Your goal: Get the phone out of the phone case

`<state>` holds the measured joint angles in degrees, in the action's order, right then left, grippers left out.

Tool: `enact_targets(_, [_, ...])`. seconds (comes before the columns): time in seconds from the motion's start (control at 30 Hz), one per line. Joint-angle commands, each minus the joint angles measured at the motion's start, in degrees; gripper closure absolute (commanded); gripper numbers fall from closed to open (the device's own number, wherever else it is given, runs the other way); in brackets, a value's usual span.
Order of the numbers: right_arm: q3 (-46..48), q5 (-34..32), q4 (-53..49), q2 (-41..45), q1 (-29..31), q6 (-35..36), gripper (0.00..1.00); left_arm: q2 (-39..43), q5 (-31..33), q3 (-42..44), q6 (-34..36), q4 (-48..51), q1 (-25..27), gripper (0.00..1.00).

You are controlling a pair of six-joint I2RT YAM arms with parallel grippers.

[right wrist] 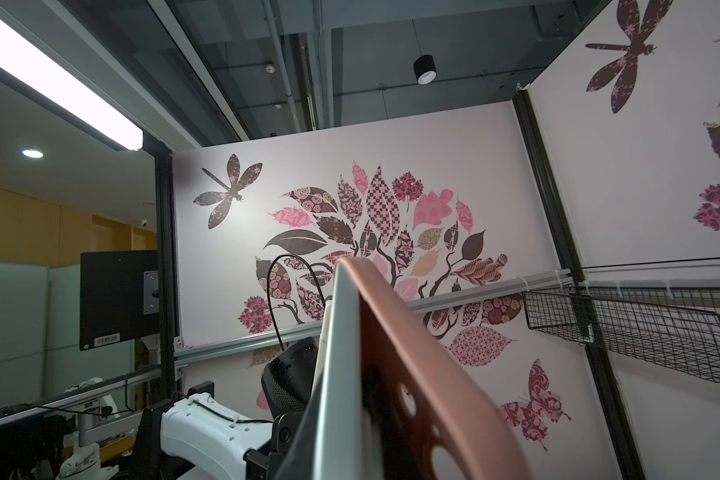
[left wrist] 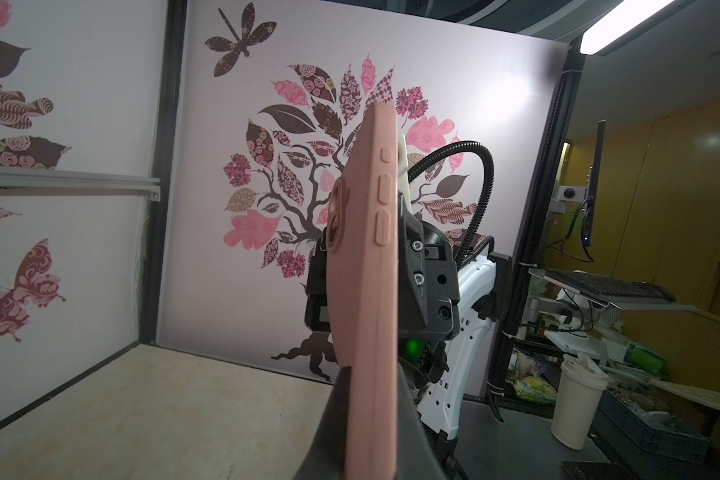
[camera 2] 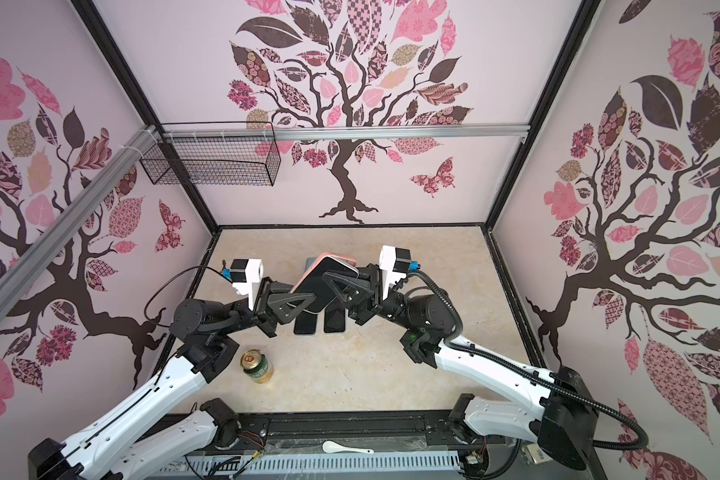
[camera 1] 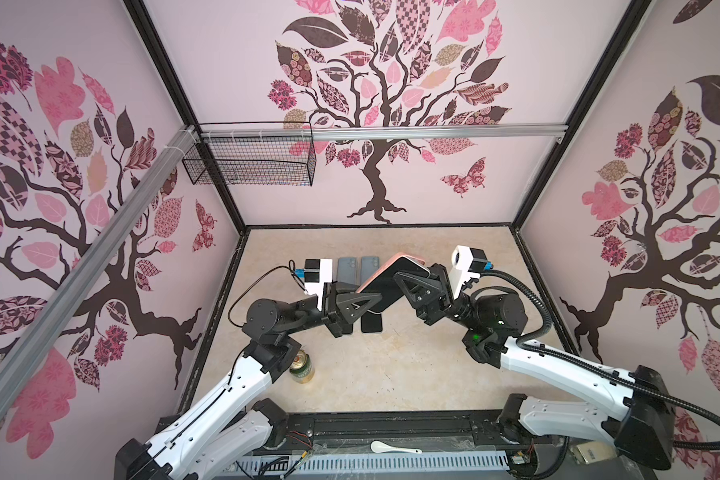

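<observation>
The beige stone-look worktop (camera 1: 391, 374) lies bare front and right; four flat phones (camera 2: 335, 323) in two rows block its middle, and an upright green-gold drink can (camera 1: 302, 368) stands front left.

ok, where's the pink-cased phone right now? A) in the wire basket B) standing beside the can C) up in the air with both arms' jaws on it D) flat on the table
C: in both top views the pink-cased phone is tilted above the table, with the left jaws and right jaws clamped on opposite ends.
</observation>
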<state>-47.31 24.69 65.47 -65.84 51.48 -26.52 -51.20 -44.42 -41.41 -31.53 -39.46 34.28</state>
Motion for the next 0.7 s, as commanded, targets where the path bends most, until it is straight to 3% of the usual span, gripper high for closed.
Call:
enact_targets(0.0, [0.6,10.5,-5.9,1.2,3.6,5.6,1.0,-0.2,16.2,0.1,-0.9,3.1,-1.0,1.0])
enact_targets(0.17, [0.8,9.9,-9.4,3.1,3.5,9.2,1.0,0.7,16.5,0.5,0.2,6.1,-1.0,1.0])
enact_targets(0.3, [1.5,7.8,-13.5,5.8,3.4,13.3,1.0,1.4,17.5,0.0,0.9,10.3,-1.0,0.63])
enact_targets(0.37, [1.8,5.7,-18.8,8.0,3.0,16.6,1.0,2.3,22.3,-1.1,0.3,16.8,-1.0,0.49])
enact_targets(0.47, [3.0,3.1,-24.7,11.2,0.9,19.5,1.0,4.2,26.6,-1.8,1.1,24.2,-1.1,0.34])
enact_targets(0.67, [6.3,-1.4,-38.7,18.2,-4.2,25.6,1.0,6.6,28.1,-4.4,5.5,36.9,-1.2,0.19])
